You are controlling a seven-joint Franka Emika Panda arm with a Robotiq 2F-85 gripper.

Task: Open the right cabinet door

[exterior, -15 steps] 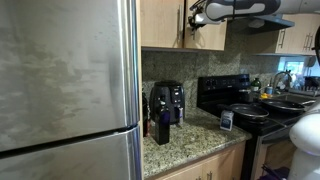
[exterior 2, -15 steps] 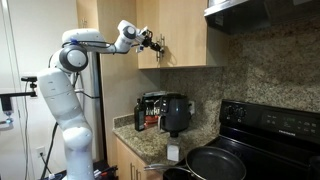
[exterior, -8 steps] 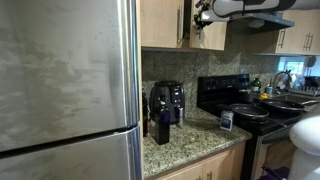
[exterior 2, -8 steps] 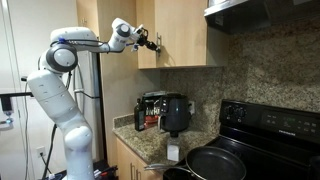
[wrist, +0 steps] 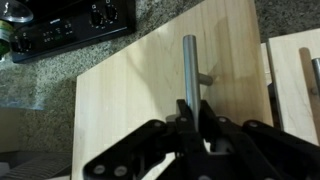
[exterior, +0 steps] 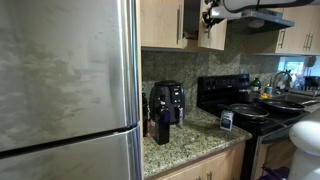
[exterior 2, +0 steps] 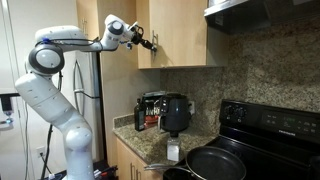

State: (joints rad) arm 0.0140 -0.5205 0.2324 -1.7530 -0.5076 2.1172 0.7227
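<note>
At twelve o'clock from the gripper (wrist: pixel 193 118), the right cabinet door (wrist: pixel 130 100) is filling the wrist view, its handle (wrist: pixel 188 65) running down into jaws clenching it. Both exterior views and the wrist view are showing this door hanging ajar (exterior: pixel 213 38). Two doors are appearing at the wrist, the neighbouring door (wrist: pixel 292 80) lying at three o'clock.

Speckled tan-and-grey granite countertop (exterior: pixel 195 140), met with in both exterior views. Carries toward the back a black boxy appliance (exterior: pixel 166 102), upright, close against the granite splash wall. Shows just beside that, in an exterior view, a dark bag or packet (small orange-red marks on its front; kind not to be told). Holds nearer the front edge a small pale gadget (exterior: pixel 226 120), standing upright, apart from the black appliance and close to the counter's end.
</note>
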